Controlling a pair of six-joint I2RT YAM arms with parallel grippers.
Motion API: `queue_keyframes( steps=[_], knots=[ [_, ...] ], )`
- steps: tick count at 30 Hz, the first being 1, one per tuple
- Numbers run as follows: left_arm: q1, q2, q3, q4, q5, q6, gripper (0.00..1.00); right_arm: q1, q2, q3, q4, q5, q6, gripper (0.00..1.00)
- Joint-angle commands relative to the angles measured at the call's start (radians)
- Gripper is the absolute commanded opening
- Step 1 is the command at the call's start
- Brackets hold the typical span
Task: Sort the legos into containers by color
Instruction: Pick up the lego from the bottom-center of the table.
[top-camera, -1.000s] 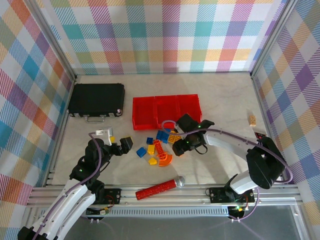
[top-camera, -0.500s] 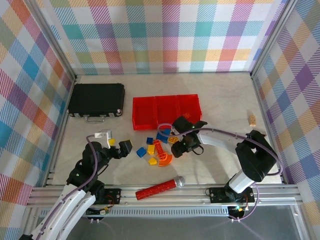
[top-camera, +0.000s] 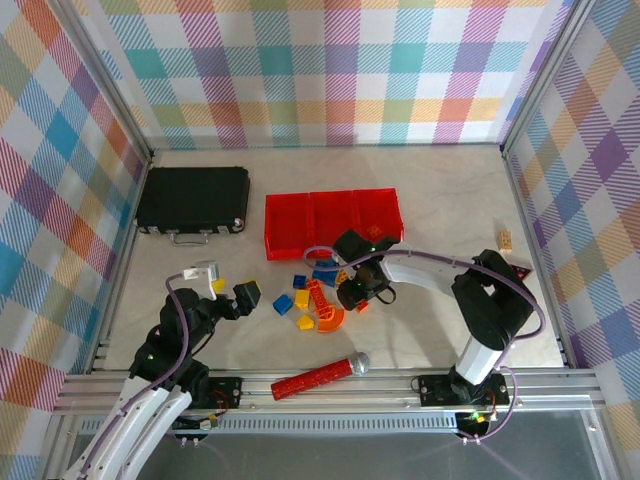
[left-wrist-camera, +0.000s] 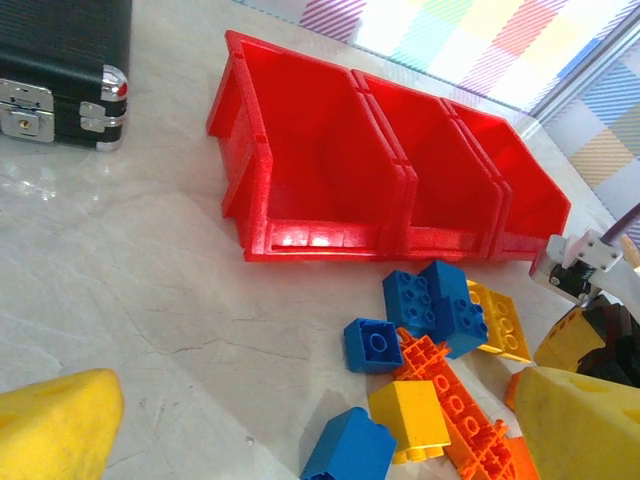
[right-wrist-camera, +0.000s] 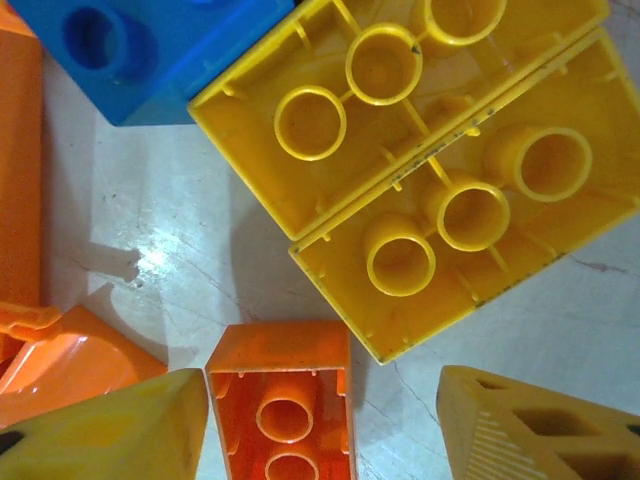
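- The right gripper (right-wrist-camera: 320, 390) is set low over the heap; its fingers (right-wrist-camera: 110, 430) are half apart on either side of a small orange brick (right-wrist-camera: 283, 395); one finger is almost at the brick's side, a gap is left at the other, and no grip is made yet.
- The bricks (top-camera: 315, 295) are heaped near the middle of the table (top-camera: 440, 190), just in front of the bins (top-camera: 333, 220); an orange brick is seen in the right-hand bin.
- An uneven squeeze is the likely fault; the small orange brick could be pushed sideways or twisted out.
- Two yellow bricks (right-wrist-camera: 420, 170) lie upturned just beyond it, and another orange piece (right-wrist-camera: 60, 365) lies just beside one finger; either could be nudged or pinched along.
- A blue brick (right-wrist-camera: 150, 50) touches the yellow pair; the heap could be scattered by a shove.
- The left gripper (top-camera: 232, 292) is held wide, with nothing between its fingers, near the heap's left side; a clash could follow if both arms reached in.
- A black case (top-camera: 192, 200) lies toward the far left corner, a red stick (top-camera: 320, 377) by the near edge, a tan block (top-camera: 505, 238) by the right edge; all are well apart from the way to the bins.
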Motion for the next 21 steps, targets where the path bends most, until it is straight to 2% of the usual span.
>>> queue_keyframes(
  steps=[1, 12, 21],
  knots=[
    [-0.009, -0.012, -0.009, -0.008, -0.010, -0.012, 1.00, 0.010, 0.016, 0.030, -0.031, 0.014, -0.028, 0.59],
    [-0.009, -0.033, -0.014, -0.006, 0.005, -0.007, 1.00, 0.024, 0.042, 0.048, -0.057, 0.042, -0.039, 0.52],
    [-0.009, -0.039, -0.015, -0.012, 0.002, -0.011, 1.00, 0.038, 0.065, 0.054, -0.062, 0.047, -0.017, 0.51]
  ],
)
